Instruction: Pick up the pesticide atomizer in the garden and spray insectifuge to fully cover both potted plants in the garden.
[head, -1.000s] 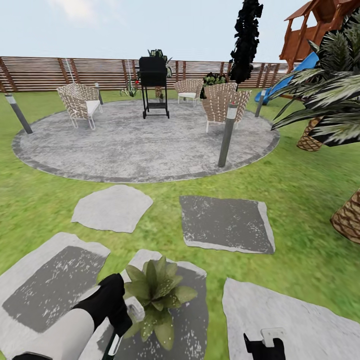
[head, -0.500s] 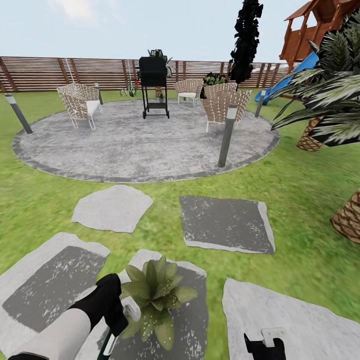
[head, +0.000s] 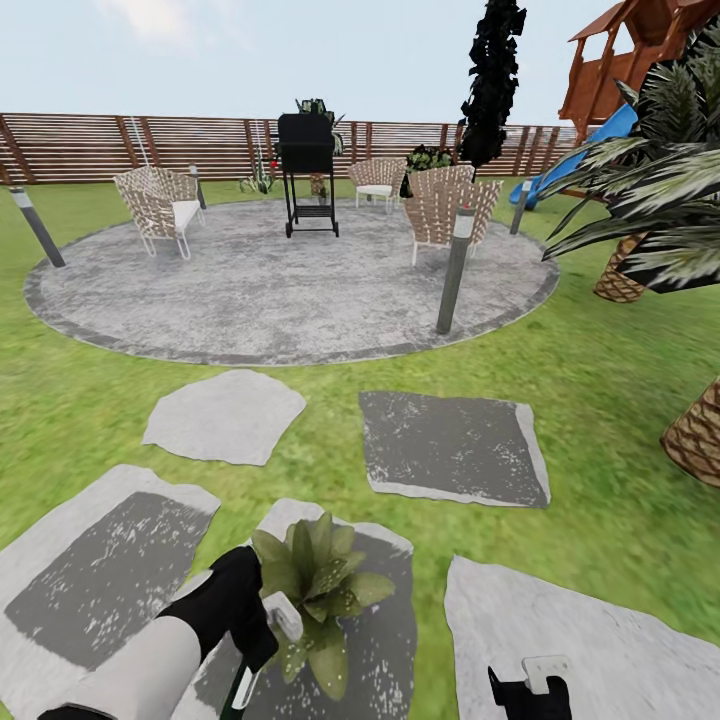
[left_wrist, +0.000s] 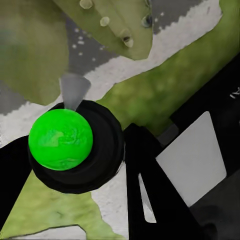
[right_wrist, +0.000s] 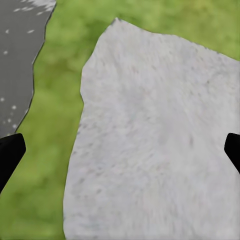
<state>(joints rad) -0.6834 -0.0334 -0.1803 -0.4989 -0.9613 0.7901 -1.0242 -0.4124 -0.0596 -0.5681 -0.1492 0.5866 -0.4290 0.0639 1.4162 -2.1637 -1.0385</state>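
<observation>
The left gripper (head: 262, 632), jaws closed around the sprayer (head: 282, 615), holds it against the potted plant (head: 318, 585); the right gripper (right_wrist: 120, 150) hangs wide open, empty.

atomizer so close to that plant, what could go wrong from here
1. The left gripper holds the pesticide atomizer right against the potted plant; its leaves could get pushed or the pot tipped.
2. From this near, the spray may wet just the nearest leaves, not the whole rosette.
3. The right gripper hangs open over a stepping stone, no help if the atomizer slips.

left hand (head: 262, 625) gripping pesticide atomizer (head: 278, 618) beside potted plant (head: 318, 590), stepping stone (head: 385, 640)
</observation>
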